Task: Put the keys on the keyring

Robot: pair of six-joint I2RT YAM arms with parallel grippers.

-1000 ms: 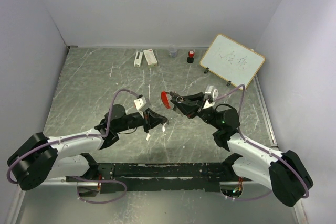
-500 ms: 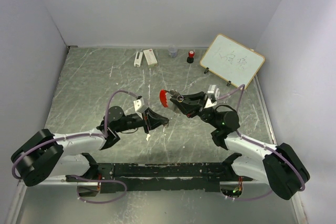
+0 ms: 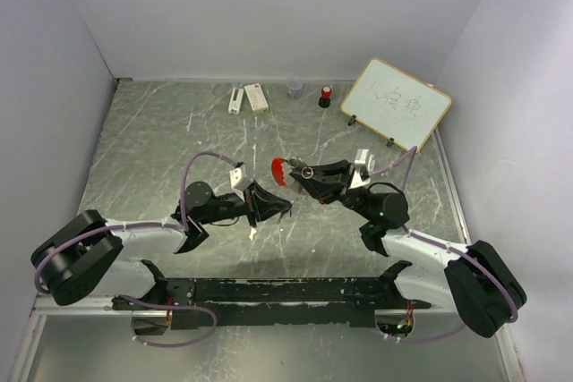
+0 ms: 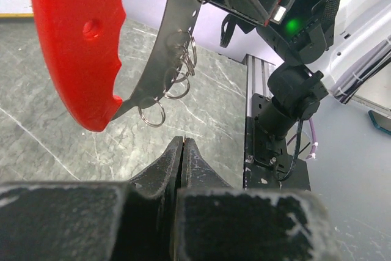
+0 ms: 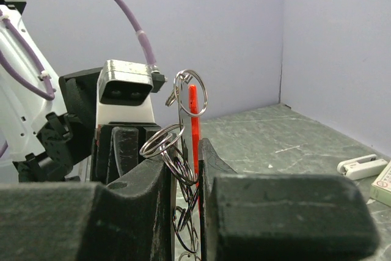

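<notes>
The left arm [image 3: 134,234] lies low across the table [image 3: 152,149] from the lower left of the top view. Its forearm runs toward the centre, and a purple cable arches above the wrist. The left claw [image 3: 283,207] is clenched, and in its own wrist view the two fingertips [image 4: 173,158] press together with only a hairline seam between them. Whether anything is pinched there cannot be told. A small white piece [image 3: 253,233] shows just beneath this claw in the top view, but it is too small to identify.

The right arm [image 3: 430,252] comes in from the lower right and bends at the elbow, so its wrist aims toward the upper left. The right claw [image 3: 304,173] is closed on the keyring [image 3: 291,170], held up off the table at the middle of the frame. The red fob [image 3: 279,170] sticks out past the fingertips toward the left claw, and the two claws are near each other but apart.

In the left wrist view the fob [image 4: 73,41] fills the upper left, edged by the curved grey piece [image 4: 168,41] with small wire rings [image 4: 178,71] hanging from it. In the right wrist view the rings [image 5: 183,99] stand up between the closed fingers [image 5: 211,169].

The keys cannot be made out with any certainty.
</notes>
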